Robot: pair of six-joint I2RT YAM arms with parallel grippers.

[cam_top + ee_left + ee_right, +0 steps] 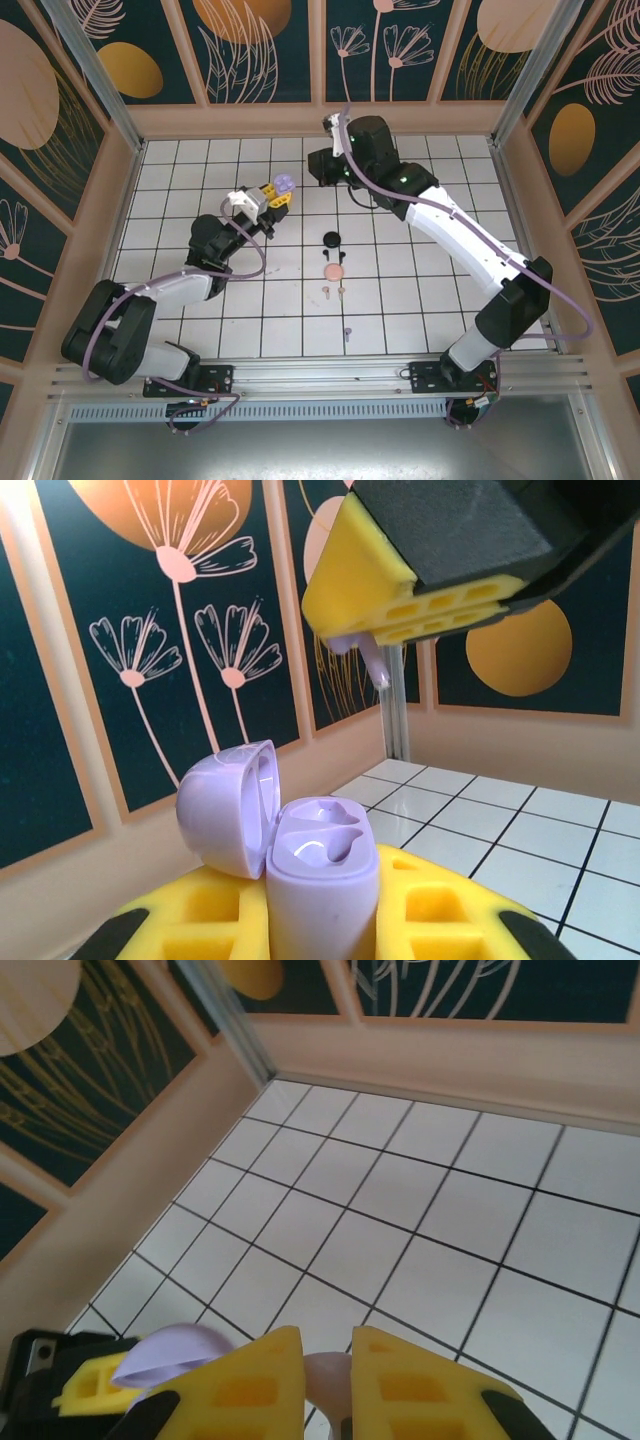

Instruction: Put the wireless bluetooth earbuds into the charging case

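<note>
My left gripper (322, 905) is shut on a purple charging case (322, 870), held upright with its lid (228, 805) swung open and both sockets empty. In the top view the case (283, 185) is held above the tiles at my left gripper (270, 196). My right gripper (327, 1365) is shut on a purple earbud (326, 1382). In the left wrist view the right gripper (415, 620) hangs above and beyond the case, the earbud's stem (377, 667) pointing down. Another purple earbud (347, 331) lies on the floor.
A black case (331, 240), a pink case (333, 270) and two pink earbuds (335, 291) lie on the tiles mid-floor. The right arm (450, 225) reaches in from the right. Patterned walls (260, 50) enclose the floor.
</note>
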